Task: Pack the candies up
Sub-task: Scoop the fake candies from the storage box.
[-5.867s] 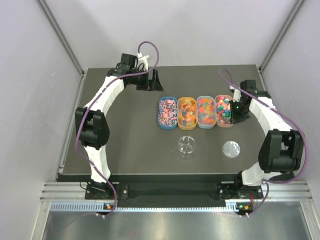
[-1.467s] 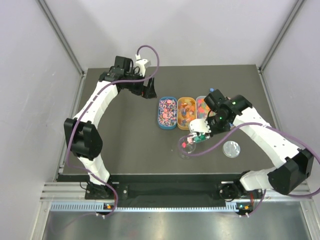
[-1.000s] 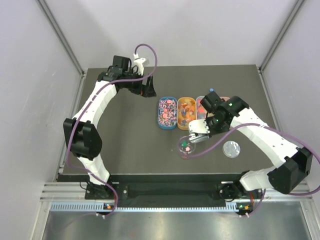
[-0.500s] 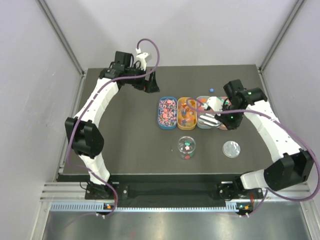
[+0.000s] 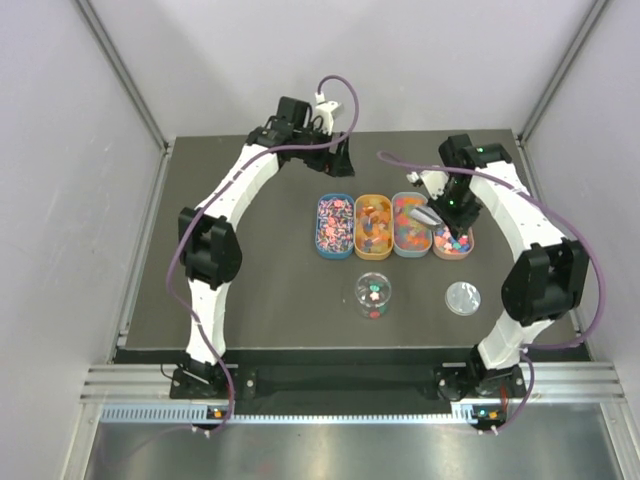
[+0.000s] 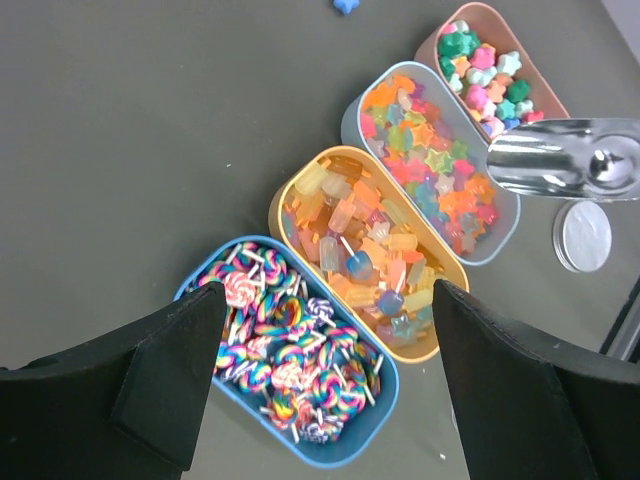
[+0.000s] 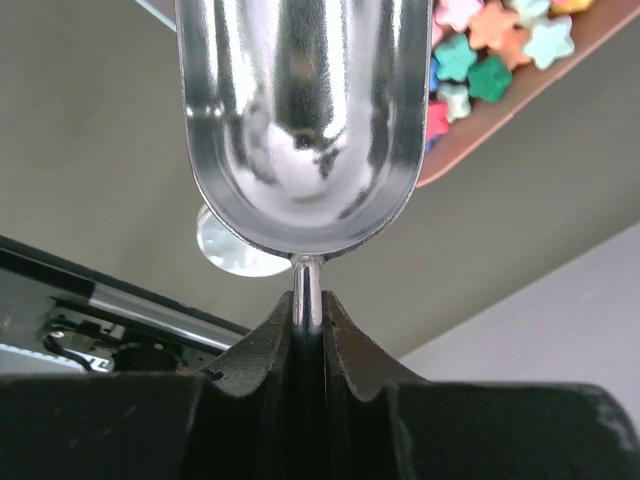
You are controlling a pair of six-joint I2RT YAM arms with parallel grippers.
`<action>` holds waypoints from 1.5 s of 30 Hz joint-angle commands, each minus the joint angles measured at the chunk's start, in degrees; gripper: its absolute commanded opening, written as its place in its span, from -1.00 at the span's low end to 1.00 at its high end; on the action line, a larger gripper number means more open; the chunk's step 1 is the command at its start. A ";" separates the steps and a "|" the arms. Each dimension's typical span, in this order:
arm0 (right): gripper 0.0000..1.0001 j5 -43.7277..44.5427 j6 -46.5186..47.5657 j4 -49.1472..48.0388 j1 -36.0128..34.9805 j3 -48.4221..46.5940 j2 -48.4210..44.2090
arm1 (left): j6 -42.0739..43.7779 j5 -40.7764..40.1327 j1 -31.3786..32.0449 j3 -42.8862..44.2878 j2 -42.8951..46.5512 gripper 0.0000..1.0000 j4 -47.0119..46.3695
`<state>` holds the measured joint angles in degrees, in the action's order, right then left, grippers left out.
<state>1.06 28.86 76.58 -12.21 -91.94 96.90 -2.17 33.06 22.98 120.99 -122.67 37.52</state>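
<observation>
Clear cup (image 5: 360, 290) nearest, a few candies (image 5: 374, 296) inside; one clear lid (image 5: 462, 297) at its 3 o'clock. Beyond, four oval trays (image 5: 335, 256) of candies. My right gripper (image 7: 308, 330) clamps one metal scoop (image 7: 300, 110) over the right-hand trays. My left gripper (image 6: 330, 300) hangs spread apart at 12 o'clock.

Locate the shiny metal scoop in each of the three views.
Top external: shiny metal scoop right of centre, in the far half of the table.
Left wrist: at the right edge, mid-height.
Right wrist: fills the top centre.
Shared landmark: clear round lid.
</observation>
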 commanded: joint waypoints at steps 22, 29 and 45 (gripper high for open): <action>-1.00 21.70 11.56 8.33 -6.78 0.97 8.65 | -2.92 -2.21 0.40 -2.16 -0.90 0.79 -8.51; -1.00 25.30 12.89 8.24 -8.97 -1.66 11.99 | -3.36 -2.38 -0.04 -4.27 1.12 0.79 -9.39; -1.00 9.41 0.59 8.33 -10.56 4.04 14.37 | -4.33 -1.95 -0.31 -7.61 5.07 0.80 -9.83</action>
<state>18.63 33.87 76.40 -22.22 -89.97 112.14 -6.11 30.52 22.90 113.71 -122.93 30.39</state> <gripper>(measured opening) 0.120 0.898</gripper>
